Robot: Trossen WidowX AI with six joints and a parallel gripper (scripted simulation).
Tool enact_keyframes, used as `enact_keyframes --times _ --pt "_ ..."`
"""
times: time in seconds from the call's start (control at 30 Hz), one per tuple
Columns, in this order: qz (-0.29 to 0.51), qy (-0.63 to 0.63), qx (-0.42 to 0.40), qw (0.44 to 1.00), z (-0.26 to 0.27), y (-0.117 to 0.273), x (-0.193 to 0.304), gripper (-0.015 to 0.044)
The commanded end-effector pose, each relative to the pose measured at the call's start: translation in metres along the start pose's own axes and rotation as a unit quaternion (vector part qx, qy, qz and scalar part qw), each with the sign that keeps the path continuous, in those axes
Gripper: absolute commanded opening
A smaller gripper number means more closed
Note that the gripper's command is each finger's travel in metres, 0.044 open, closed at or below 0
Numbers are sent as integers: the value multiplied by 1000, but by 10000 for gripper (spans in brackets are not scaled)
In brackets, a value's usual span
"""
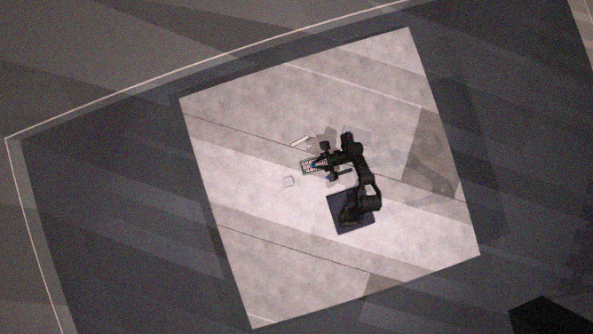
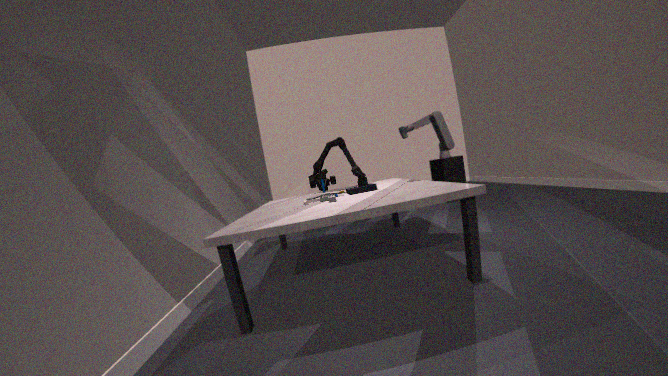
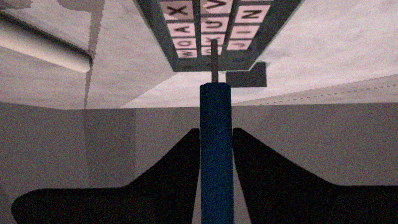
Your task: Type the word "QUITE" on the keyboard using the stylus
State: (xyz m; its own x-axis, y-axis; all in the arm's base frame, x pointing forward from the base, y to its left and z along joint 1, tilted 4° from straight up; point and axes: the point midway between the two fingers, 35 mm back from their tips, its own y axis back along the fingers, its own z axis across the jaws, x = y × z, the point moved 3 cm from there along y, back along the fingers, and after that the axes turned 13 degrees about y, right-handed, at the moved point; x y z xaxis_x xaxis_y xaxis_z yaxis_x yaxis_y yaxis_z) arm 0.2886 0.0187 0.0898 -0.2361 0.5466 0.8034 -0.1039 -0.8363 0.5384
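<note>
My gripper is shut on the blue stylus, which points away from the fingers with its thin grey tip out in front. The dark-framed keyboard lies on the table under the stylus. In the wrist view, the tip overlaps the K key near the keyboard's edge, just short of the U key; A and Q are to its left, I and J to its right. Whether the tip touches a key cannot be told. Some other keys are outside the wrist view or under the arm.
A white rod lies beside the keyboard. A small square block lies past the keyboard's end. The arm's dark base plate is on the table. A grey arm stands on a black pedestal behind the table.
</note>
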Motion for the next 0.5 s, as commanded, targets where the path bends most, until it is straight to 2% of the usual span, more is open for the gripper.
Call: enact_keyframes --times 0.0,0.47 --pt "-2 1 2 1000 -2 -1 -2 81" --pt "-2 1 2 1000 -2 -3 -5 81"
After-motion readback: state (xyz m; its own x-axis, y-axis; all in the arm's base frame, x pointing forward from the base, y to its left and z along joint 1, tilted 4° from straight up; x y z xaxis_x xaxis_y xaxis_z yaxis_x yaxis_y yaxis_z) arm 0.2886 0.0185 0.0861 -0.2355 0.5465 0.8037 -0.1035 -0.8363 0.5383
